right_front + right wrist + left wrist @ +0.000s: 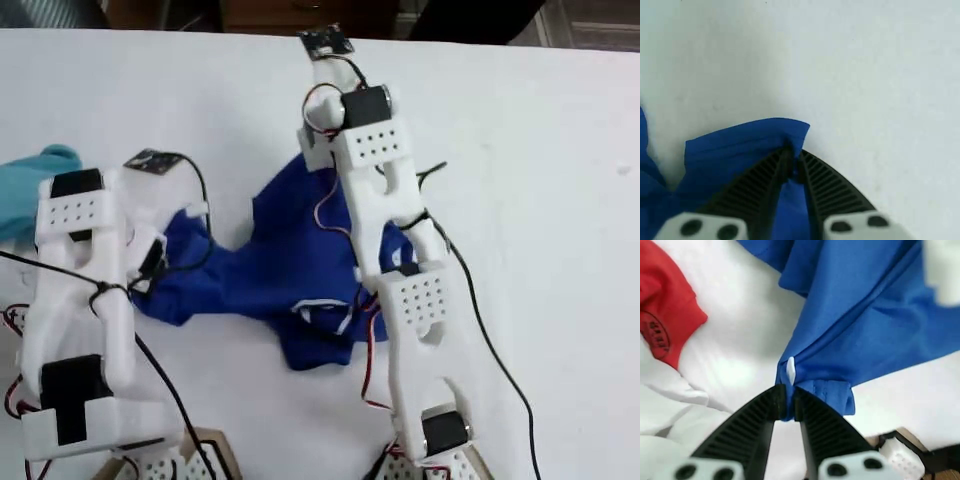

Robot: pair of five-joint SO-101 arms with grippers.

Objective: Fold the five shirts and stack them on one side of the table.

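A blue shirt (270, 270) lies crumpled in the middle of the white table (540, 150), stretched between both arms. My left gripper (789, 402) is shut on a hem edge of the blue shirt (865, 325), at the shirt's left end in the high view. My right gripper (792, 167) is shut on a folded corner of the blue shirt (735, 150), near the shirt's far right side under the right arm (385, 200). A red shirt (665, 315) lies beside the blue one in the left wrist view.
A light blue shirt (30, 185) sits at the table's left edge, partly behind the left arm (80, 290). White cloth (670, 415) lies below the red shirt. The table's right half and far side are bare white surface.
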